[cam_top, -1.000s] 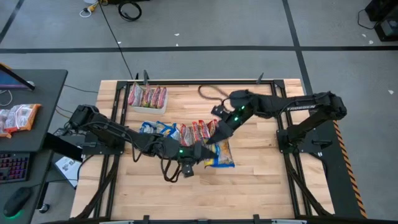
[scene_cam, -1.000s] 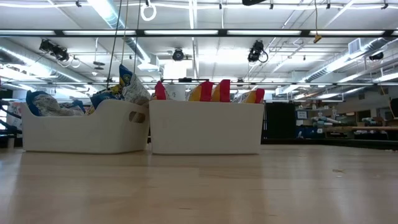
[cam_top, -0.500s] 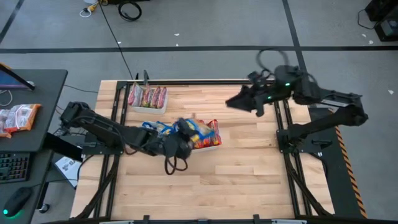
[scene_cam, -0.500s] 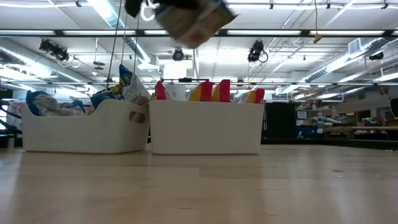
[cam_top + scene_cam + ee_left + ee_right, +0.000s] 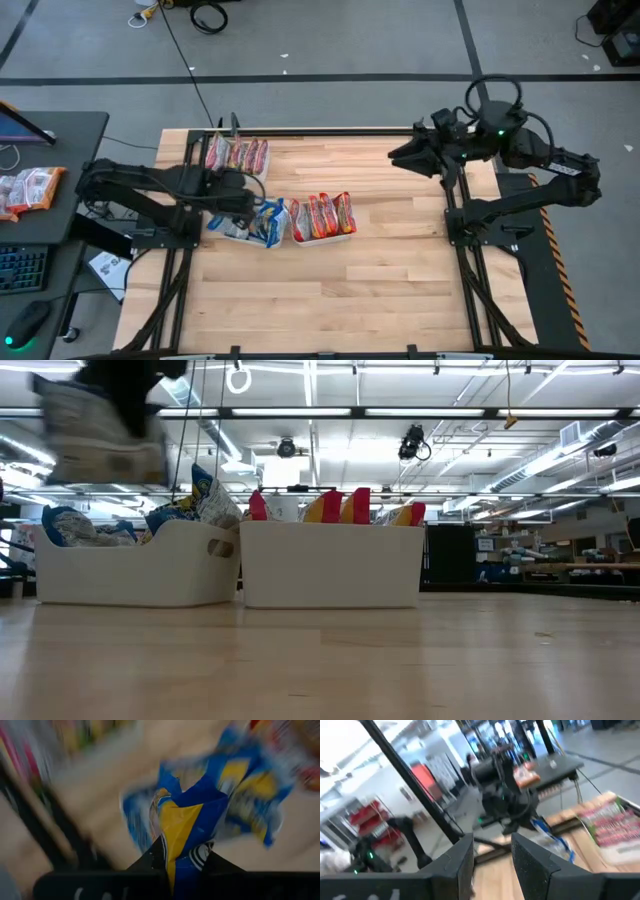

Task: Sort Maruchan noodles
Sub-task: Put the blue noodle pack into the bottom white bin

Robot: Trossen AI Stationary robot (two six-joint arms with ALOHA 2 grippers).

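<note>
Three trays point(image 5: 240, 158) — one packet point(image 5: 190, 820) held.

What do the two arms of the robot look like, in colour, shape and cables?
Both arms are black and made of slim jointed segments. The right arm carries a small green light and a looped black cable near its wrist. Black cables also run along the left arm. The right gripper has two flat dark fingers. No readable markings show.
</note>
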